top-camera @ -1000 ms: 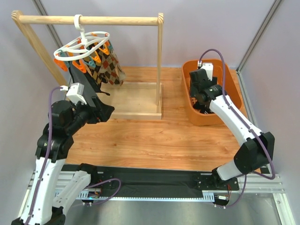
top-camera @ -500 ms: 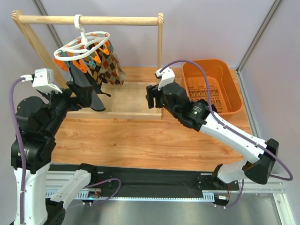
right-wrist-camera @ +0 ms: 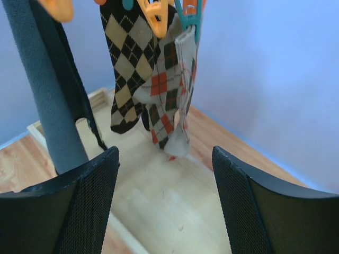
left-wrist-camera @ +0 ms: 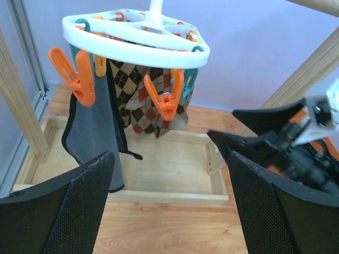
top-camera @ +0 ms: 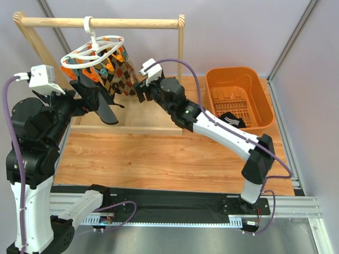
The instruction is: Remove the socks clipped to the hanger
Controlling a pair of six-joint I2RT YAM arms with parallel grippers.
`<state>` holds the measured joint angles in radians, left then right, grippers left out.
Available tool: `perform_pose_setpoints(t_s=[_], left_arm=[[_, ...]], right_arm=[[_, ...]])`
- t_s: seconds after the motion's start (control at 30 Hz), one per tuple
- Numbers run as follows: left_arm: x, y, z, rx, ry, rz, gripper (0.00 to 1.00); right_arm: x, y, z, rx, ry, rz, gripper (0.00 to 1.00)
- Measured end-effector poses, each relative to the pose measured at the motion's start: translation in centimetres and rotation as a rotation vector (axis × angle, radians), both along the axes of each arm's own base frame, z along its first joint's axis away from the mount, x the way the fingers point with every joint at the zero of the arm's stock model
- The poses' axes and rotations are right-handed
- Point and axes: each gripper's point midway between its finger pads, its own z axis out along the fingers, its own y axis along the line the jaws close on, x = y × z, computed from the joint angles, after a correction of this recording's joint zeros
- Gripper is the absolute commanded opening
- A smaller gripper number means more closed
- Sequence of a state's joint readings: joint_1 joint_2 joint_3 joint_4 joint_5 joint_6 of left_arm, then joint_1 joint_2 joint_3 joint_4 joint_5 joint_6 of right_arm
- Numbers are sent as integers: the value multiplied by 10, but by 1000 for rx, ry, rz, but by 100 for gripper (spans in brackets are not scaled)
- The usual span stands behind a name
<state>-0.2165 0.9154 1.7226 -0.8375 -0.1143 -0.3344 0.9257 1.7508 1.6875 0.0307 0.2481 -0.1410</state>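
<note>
- At about 10 o'clock on the table, the hanger (top-camera: 92,50) hangs by its hook from the wooden rail (top-camera: 100,22); its white ring sits tilted, with orange and teal clips dangling under it
- The remaining socks are clipped up there; a dark plain sock (left-wrist-camera: 95,137) drops long at the 9 o'clock side of the bunch; the argyle socks (right-wrist-camera: 127,69) cluster beside it, brown, tan and black diamonds, one with orange-red patches (right-wrist-camera: 169,90)
- An orange clip (left-wrist-camera: 79,74) hangs at the ring's left edge in the left wrist view, and another orange clip (left-wrist-camera: 164,98) hangs in front of the argyle bunch; a teal clip (right-wrist-camera: 190,13) bites the top of the pale argyle sock
- Left gripper (left-wrist-camera: 170,159) comes in from 9 o'clock, fingers spread wide with nothing between them; it sits below the ring and short of the socks, pointed at them
- Right gripper (right-wrist-camera: 164,153) reaches across from 3 o'clock, near the argyle socks; its fingers stand apart and bare, the sock tips hanging ahead of them and not touching
- Both sets of fingers face each other across the bunch; the right one shows at 3 o'clock in the left wrist view
- Below the socks lies the wooden base frame (top-camera: 143,114)
- Over at 2 o'clock stands the orange basket (top-camera: 233,69); a dark crumpled piece of fabric (top-camera: 230,119) with pale marks lies inside it, well apart from the hanger
</note>
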Motion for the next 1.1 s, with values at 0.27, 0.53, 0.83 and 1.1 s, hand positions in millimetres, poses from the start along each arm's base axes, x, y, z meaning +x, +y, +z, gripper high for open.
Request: perform_pose_setpoints(t_s=[0.27, 0.53, 0.83, 1.1], left_arm=[[-22, -5, -5, -7, -2, -53, 94], [-30, -21, -23, -8, 35, -150, 93], [-19, -13, -7, -1, 42, -96, 93], [-8, -7, 65, -20, -96, -50, 89]], right_arm=[[55, 34, -16, -25, -46, 20, 72], [97, 58, -29, -57, -108, -34, 70], [117, 58, -27, -110, -180, -96, 19], [104, 36, -34, -154, -160, -110, 0]])
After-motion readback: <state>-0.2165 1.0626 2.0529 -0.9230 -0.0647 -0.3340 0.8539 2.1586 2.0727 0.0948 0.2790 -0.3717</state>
